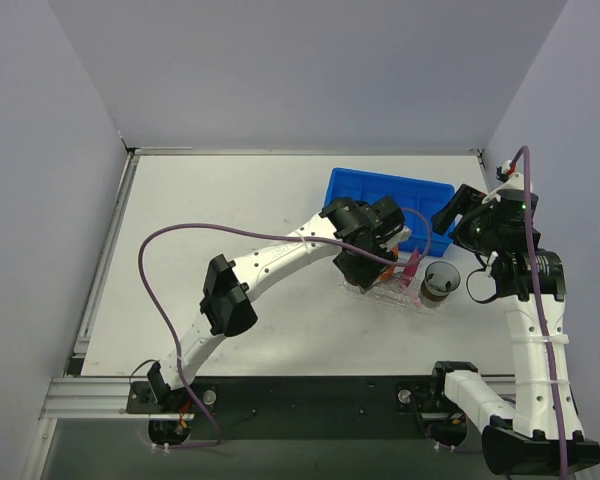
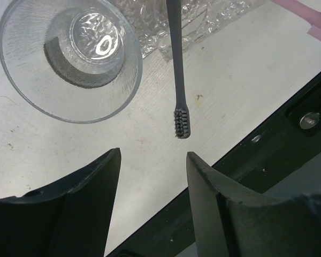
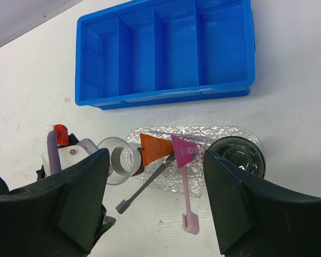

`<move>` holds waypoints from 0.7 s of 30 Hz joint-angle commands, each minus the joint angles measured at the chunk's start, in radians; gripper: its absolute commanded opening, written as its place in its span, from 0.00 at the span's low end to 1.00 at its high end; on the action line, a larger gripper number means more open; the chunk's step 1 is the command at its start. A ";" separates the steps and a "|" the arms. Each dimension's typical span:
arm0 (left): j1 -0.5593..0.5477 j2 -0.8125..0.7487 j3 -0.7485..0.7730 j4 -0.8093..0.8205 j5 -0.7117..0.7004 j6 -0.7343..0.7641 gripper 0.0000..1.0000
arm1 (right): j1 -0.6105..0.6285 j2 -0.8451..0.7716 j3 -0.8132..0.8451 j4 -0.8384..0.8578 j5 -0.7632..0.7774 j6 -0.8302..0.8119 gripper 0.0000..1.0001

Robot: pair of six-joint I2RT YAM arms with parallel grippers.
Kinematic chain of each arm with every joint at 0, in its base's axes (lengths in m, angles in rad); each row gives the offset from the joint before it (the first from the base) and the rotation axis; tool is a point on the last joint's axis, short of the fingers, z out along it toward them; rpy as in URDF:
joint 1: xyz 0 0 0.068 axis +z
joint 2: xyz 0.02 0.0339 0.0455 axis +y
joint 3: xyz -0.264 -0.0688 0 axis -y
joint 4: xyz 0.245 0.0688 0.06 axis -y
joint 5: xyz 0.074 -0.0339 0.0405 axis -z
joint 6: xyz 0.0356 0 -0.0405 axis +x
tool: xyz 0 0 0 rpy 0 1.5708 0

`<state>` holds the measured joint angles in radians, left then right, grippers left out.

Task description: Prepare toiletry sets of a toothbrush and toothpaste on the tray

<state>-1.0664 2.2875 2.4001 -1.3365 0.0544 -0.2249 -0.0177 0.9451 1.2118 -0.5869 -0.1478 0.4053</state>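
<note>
Toothbrushes: grey toothbrush (image 3: pixel 142 188) and pink toothbrush (image 3: pixel 185 195), handles on the tray (image 3: pixel 224 133), heads on the table (image 3: pixel 289 123).
Toothpaste: orange tube (image 3: pixel 152 147), magenta tube (image 3: pixel 184 151), side by side on tray.
My left pincer (image 2: pixel 152 155): released, empty, grey brush head just ahead.
My right pincer (image 3: pixel 155 160): released, holding nothing.

No text, brand, number or sign reads clearly in any of the three views. Only candidate: the magenta-pink toothpaste tube (image 3: pixel 184 152), seen from the right wrist camera. Its flat face carries faint pale print, what looks like a small round mark with a short line beside it. Too small and blurred to make out a single character. From the top camera the print does not resolve at all.
</note>
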 commanded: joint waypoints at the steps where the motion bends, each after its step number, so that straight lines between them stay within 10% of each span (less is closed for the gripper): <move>1: -0.004 -0.089 0.010 0.060 -0.053 0.002 0.63 | -0.001 -0.017 -0.003 0.016 0.030 -0.023 0.66; 13: 0.026 -0.385 -0.340 0.364 -0.205 -0.068 0.72 | -0.022 -0.040 0.020 -0.010 0.073 -0.049 0.70; 21: 0.230 -0.796 -0.860 0.765 -0.240 -0.306 0.72 | -0.022 -0.088 0.086 -0.045 0.145 -0.123 0.70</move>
<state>-0.9539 1.7264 1.7500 -0.8589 -0.1402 -0.3687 -0.0338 0.8959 1.2366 -0.6205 -0.0650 0.3367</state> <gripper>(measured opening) 0.723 0.696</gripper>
